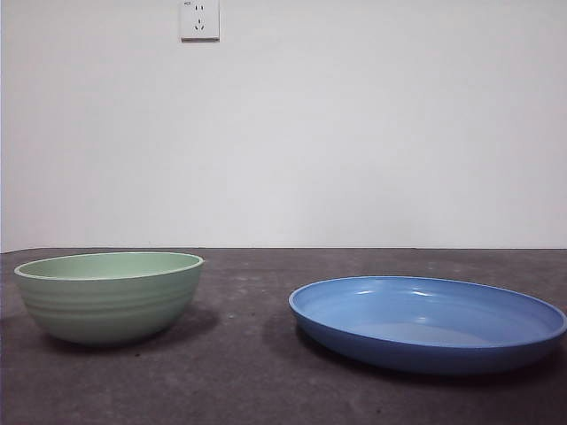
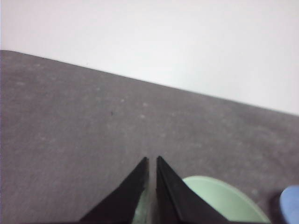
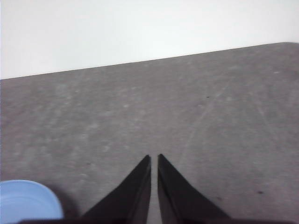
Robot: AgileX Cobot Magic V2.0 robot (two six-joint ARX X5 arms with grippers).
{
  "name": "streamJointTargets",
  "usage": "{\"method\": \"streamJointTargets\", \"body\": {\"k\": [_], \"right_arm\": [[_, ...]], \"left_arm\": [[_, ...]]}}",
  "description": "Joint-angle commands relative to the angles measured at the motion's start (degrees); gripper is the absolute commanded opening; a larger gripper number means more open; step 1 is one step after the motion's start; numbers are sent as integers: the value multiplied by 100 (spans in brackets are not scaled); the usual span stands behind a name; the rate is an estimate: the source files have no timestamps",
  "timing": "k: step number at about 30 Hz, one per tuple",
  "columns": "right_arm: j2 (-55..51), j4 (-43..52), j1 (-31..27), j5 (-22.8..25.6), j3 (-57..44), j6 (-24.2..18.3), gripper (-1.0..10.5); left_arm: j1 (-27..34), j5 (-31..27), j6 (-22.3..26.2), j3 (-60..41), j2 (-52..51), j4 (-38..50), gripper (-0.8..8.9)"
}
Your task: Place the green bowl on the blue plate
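Observation:
The green bowl (image 1: 109, 294) stands upright on the dark table at the left of the front view. The blue plate (image 1: 427, 322) lies flat to its right, apart from it. Neither arm shows in the front view. In the left wrist view my left gripper (image 2: 152, 161) is shut and empty above the table, with part of the green bowl (image 2: 219, 200) beside its jaws and a sliver of the blue plate (image 2: 291, 205) at the edge. In the right wrist view my right gripper (image 3: 154, 158) is shut and empty, with an edge of the blue plate (image 3: 25, 200) near it.
The dark grey table (image 1: 257, 354) runs back to a white wall. A white wall socket (image 1: 199, 18) sits high on the wall.

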Motion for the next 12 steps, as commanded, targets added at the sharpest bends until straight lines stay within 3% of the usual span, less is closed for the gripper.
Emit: {"method": "streamJointTargets", "body": {"k": [1, 12], "right_arm": [[435, 44, 50, -164, 352, 387, 21], [2396, -562, 101, -1071, 1871, 503, 21]], "left_arm": [[-15, 17, -164, 299, 249, 70, 27], [-17, 72, -195, 2065, 2365, -424, 27]]}}
